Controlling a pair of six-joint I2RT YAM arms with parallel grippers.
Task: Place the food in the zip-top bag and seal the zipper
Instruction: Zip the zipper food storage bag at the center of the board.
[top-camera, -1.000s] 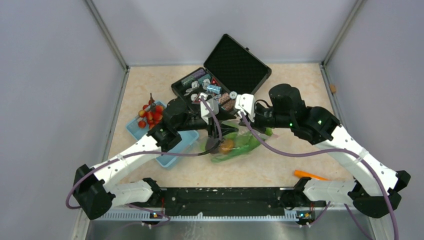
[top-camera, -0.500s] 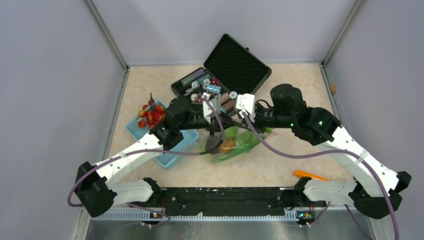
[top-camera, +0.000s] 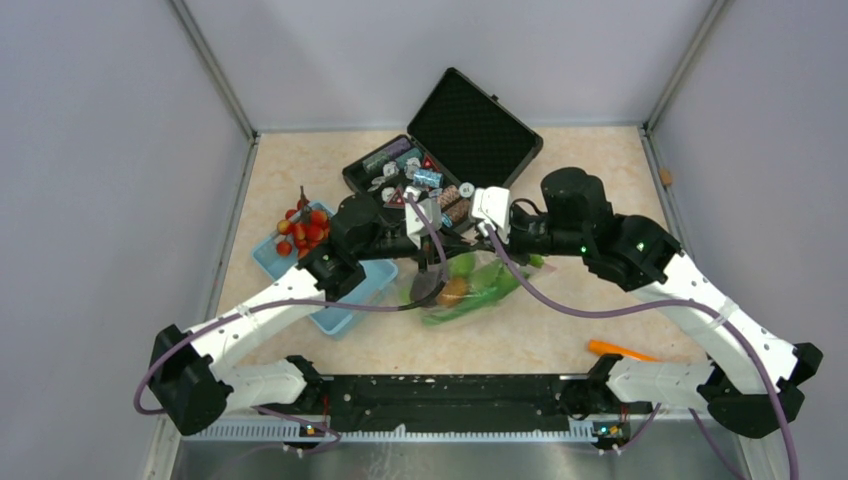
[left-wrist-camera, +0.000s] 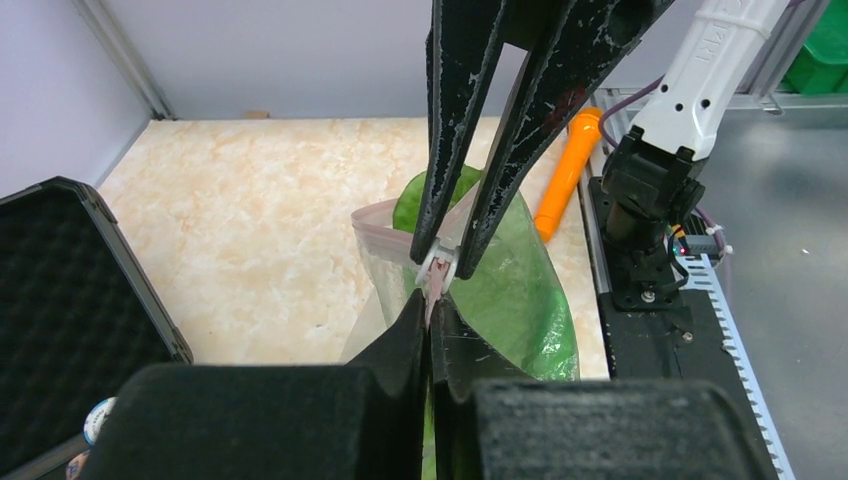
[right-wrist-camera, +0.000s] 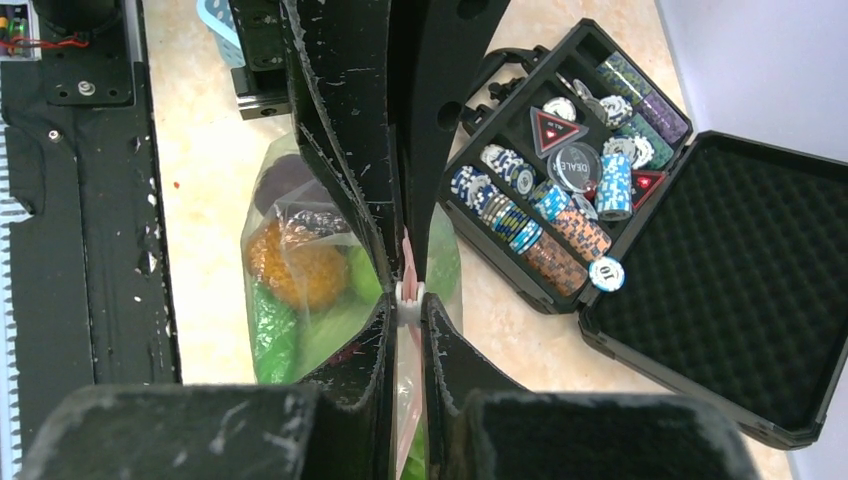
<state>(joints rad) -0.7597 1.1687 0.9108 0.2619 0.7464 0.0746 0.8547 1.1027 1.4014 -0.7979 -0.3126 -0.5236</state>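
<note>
**Both hands pinched on bag mouth, mid-tabletop**

Large clear crinkly zip-top bag (top-camera: 480, 295) lies approx mid-tabletop (top-camera: 300, 160), a bit toward the near edge. Its mouth end is held up off the surface where the two hands meet.

L hand (left-wrist-camera: 428, 318): fingers shut tight, w/ the narrow pale pink zipper strip (right-wrist-camera: 407, 262) clamped btwn them. R hand (right-wrist-camera: 406, 305): tips closed on a small white slider (left-wrist-camera: 438, 268) sitting on that same strip. The R tips are just beside the L tips, so the hands face each other nearly nose to nose, L coming from the left edge side, R from the right.

Seen thru the plastic inside the bag:
- A round orange fruit (right-wrist-camera: 295, 268).
- A dark purple piece (right-wrist-camera: 285, 180) next to it.
- Bright green veg (right-wrist-camera: 270, 335) filling the rest. Can't tell which green item is which.

A bunch of red cherry tomatoes (top-camera: 303, 228) sits outside the bag, in the far end of a light blue plastic basket (top-camera: 345, 305) by the left edge. The L arm passes over that basket.

An open black hard case (top-camera: 475, 125) w/ a foam-lined lid stands at the middle of the far edge, just beyond the hands. Its tray is packed w/ poker chips (right-wrist-camera: 560, 235).

An orange stick-shaped item (top-camera: 620, 350) lies alone near the near right corner, well apart from the bag.
</note>
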